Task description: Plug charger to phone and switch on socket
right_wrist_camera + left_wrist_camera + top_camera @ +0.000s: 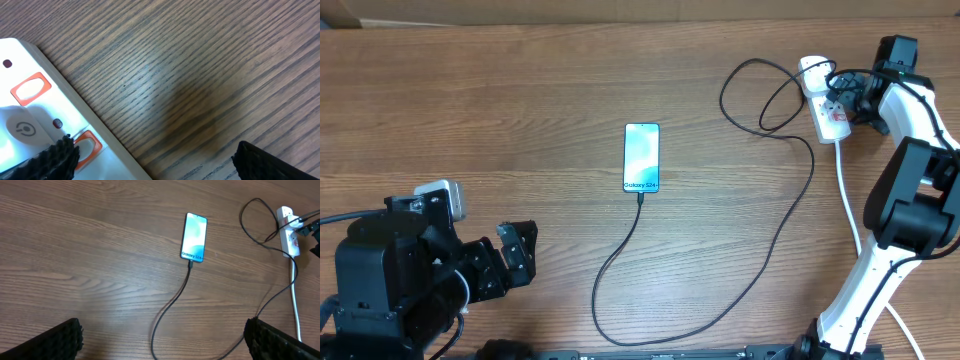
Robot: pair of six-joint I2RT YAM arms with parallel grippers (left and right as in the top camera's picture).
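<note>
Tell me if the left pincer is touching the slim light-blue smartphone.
No, the left pincer lies apart from the smartphone, bare wooden table between them.

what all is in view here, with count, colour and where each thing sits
phone: 1, light blue-to-white screen reading Galaxy S24, middle of the table
charger cable: 1, thin black, meets the phone's near short edge, loops along the near side and up to the power strip
power strip: 1, white with red markings, far right of the table
white cord: 1, thick white, runs from the power strip toward the near edge
table: 1, brown wood grain, under everything
left gripper: 1, black, near left, open, holding nothing
right gripper: 1, black on a white arm, at the power strip, open
</note>
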